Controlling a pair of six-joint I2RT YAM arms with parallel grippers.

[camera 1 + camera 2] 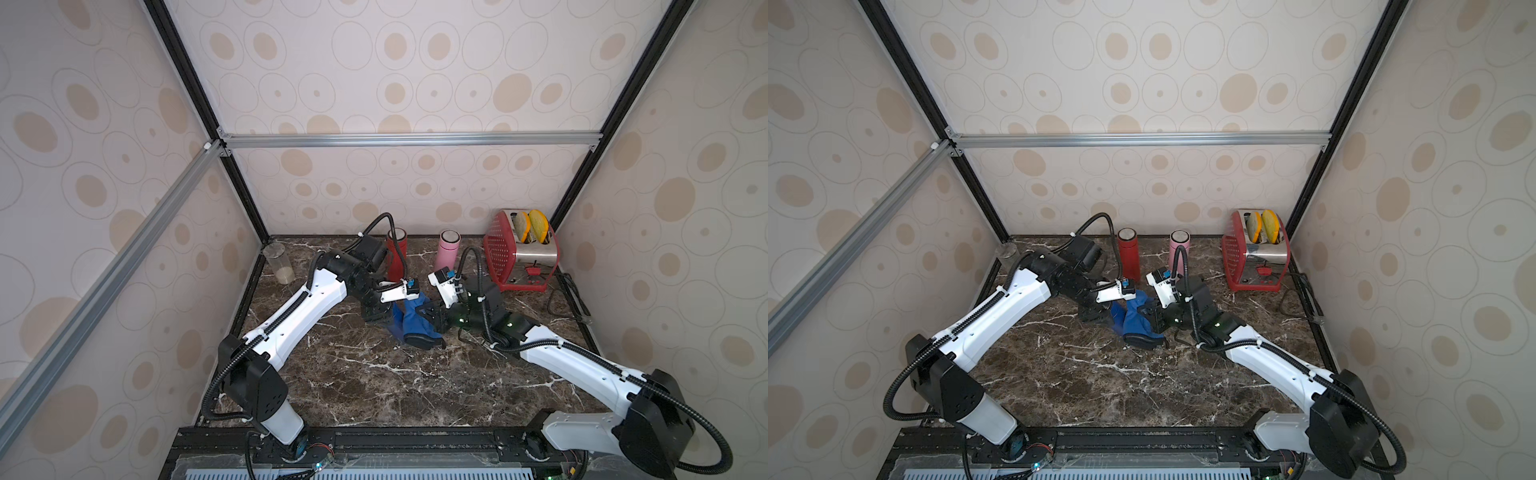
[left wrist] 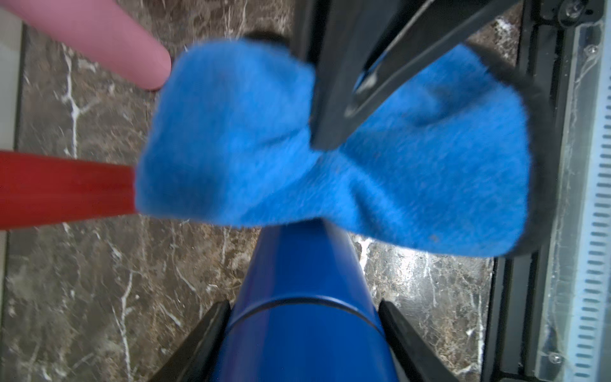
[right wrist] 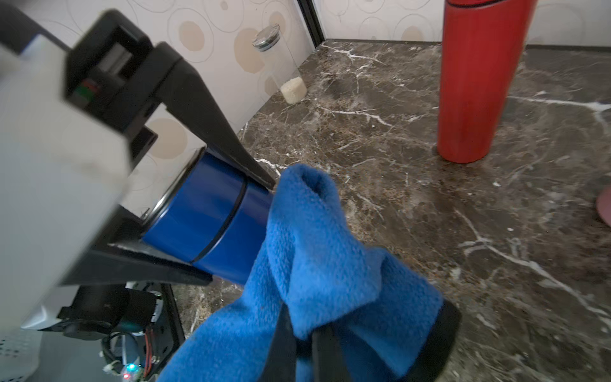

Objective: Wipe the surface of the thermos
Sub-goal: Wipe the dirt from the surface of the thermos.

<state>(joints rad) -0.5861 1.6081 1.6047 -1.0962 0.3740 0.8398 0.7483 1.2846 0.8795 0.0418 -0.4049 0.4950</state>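
Note:
A glossy blue thermos [image 2: 297, 297] lies roughly level above the marble, and my left gripper [image 2: 304, 307] is shut on its body with a black finger on each side. In the right wrist view the same thermos [image 3: 205, 215] sticks out from those fingers. A fuzzy blue cloth [image 3: 314, 248] is draped over the thermos's far end and hides it. My right gripper [image 3: 302, 337] is shut on a bunched fold of this cloth. In both top views the cloth [image 1: 411, 320] [image 1: 1136, 316] hangs between the two wrists at mid-table.
A red thermos [image 1: 395, 253] and a pink thermos [image 1: 446, 249] stand upright near the back wall. A red toaster [image 1: 521, 253] holding bread sits at the back right, its black cable [image 1: 569, 299] along the right edge. A clear jar [image 1: 279, 262] stands back left.

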